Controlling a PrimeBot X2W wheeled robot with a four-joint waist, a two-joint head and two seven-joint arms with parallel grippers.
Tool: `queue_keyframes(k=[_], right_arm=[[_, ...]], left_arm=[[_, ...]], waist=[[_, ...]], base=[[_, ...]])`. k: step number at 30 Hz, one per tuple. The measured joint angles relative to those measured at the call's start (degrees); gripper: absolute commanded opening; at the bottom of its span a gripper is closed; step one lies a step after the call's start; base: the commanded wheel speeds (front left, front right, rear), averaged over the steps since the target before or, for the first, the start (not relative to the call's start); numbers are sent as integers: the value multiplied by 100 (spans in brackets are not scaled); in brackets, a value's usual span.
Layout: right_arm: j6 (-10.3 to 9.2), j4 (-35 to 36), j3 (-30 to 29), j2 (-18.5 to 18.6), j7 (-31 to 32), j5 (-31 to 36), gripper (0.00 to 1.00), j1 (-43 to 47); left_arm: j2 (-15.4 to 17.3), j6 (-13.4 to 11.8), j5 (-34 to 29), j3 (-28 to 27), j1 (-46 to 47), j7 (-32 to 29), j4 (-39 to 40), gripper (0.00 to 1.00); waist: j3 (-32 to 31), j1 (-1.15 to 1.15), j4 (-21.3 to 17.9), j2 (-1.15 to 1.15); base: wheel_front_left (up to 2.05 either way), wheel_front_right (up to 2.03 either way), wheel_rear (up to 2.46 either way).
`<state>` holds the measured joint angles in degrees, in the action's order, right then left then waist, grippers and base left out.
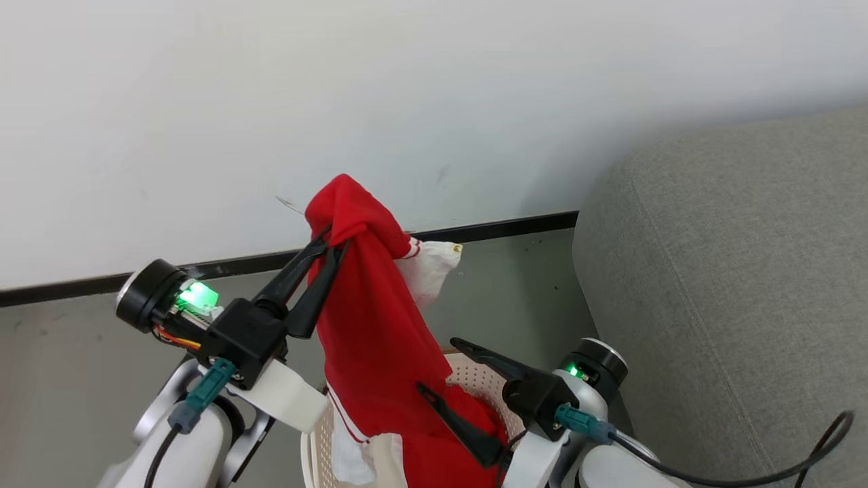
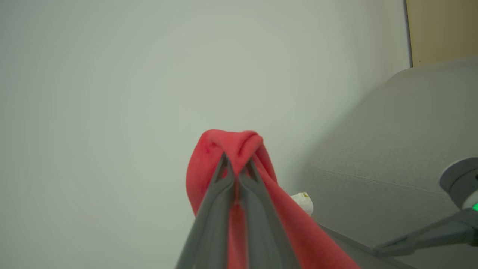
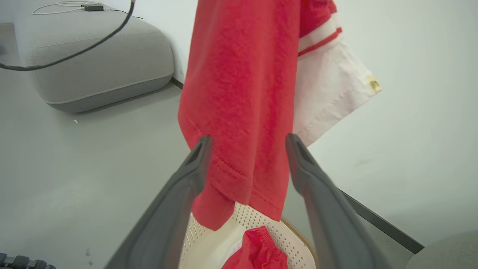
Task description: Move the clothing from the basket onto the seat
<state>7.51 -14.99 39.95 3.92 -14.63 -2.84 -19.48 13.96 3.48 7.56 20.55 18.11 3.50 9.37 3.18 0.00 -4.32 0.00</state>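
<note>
1. Left end effector [image 1: 332,245]: fingers together, clamped on a bunched fold of the red garment [image 1: 373,325], high above the basket [image 1: 475,374].
2. Garment hangs from that one pinch as a long drape. Its lower end reaches down to the basket mouth; can't tell if the hem is clear of the rim.
3. Right end effector [image 3: 249,139]: fingers wide apart just above the basket, w/ the hanging cloth between them, not clamped. Contact w/ the cloth: can't tell.
4. Second red garment [image 3: 257,250] lies crumpled on the basket bottom, not yet taken.
5. Seat [image 1: 732,271]: to the robot's right of the basket, near, w/ a strip of floor [image 1: 529,298] between.
6. Handling, my read: light, limp, no stiffness, so it will swing and trail. Fuzzy knit looks grippy, prob. not slippery, not fragile. Main risk is the tail catching on the basket rim.
7. Where to hold: a thick bunched fold works well. A 2nd hold should go mid-length on the red body, not on the thin white trim flap [image 3: 328,86]. For the second red garment, take the highest gathered ridge.
</note>
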Motion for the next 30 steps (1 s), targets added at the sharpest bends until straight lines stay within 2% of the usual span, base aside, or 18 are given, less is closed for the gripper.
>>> queue_keyframes(k=[12,25,27,28,29,30], right_arm=[[0,-575,383,-20,0,-185,100,-98],[0,-714,588,-27,0,-265,98,-456],[0,-724,621,-25,0,-281,43,-461],[0,-724,621,-25,0,-281,43,-461],[0,-744,666,-26,0,-286,8,-461],[0,-753,672,-26,0,-297,0,-461]], left_arm=[[-232,71,48,371,22,-353,167,0],[-360,73,102,568,26,-681,345,0],[-393,73,118,588,26,-703,355,0],[-393,73,118,588,26,-703,355,0],[-452,73,155,598,26,-709,356,0],[-467,73,159,600,26,-739,357,0]], waist=[[-322,0,192,0],[-553,0,455,0],[-568,0,487,0],[-568,0,487,0],[-580,0,518,0],[-584,0,533,0]], base=[[0,0,0],[0,0,0],[0,0,0],[0,0,0],[0,0,0],[0,0,0]])
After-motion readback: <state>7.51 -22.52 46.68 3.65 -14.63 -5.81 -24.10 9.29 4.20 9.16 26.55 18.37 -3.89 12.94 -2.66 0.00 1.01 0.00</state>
